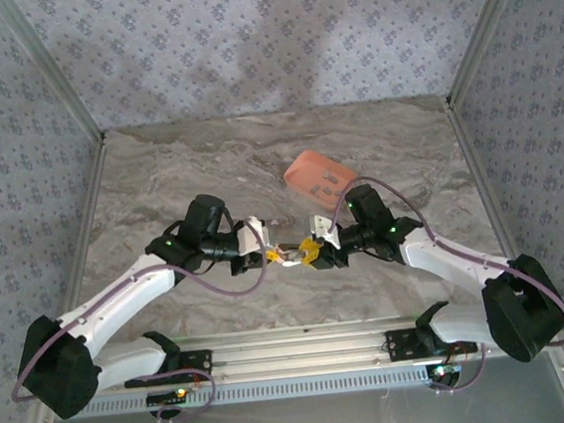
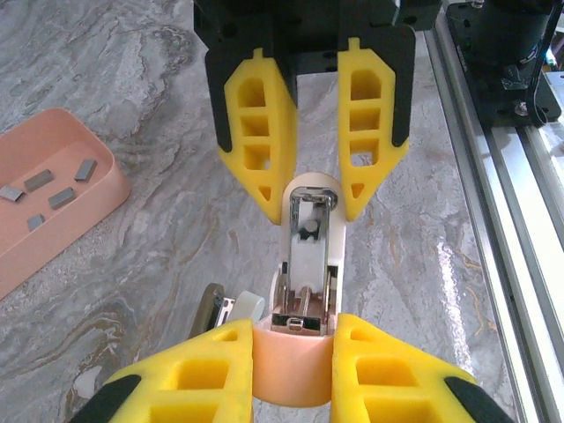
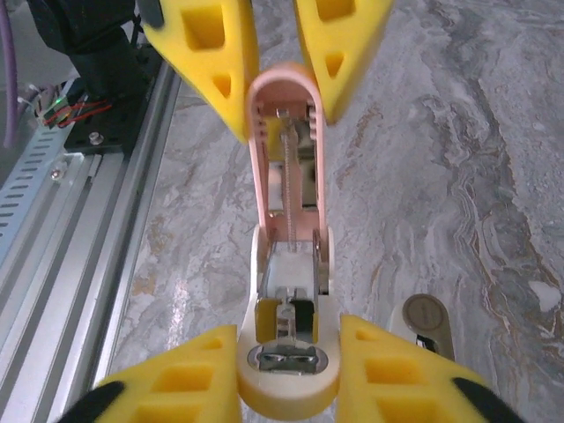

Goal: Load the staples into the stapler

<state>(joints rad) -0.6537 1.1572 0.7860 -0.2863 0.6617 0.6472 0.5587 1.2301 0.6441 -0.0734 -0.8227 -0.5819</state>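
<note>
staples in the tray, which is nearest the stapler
The staple furthest right in the left wrist view, by the tray wall; four others lie further left.

Top cam: high and behind, looking down, far off. My wrist cams sit close, facing each other along the stapler (image 2: 308, 251), which all three views share mid-frame.

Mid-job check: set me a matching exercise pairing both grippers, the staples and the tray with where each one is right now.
Things:
1 left gripper
2 right gripper
3 staples
4 tray

Places:
A gripping the white end of the stapler
B lying inside the tray
C gripping the pink end of the stapler
D resting on the table, apart from both grippers

Pairs: 1-C, 2-A, 3-B, 4-D
</note>
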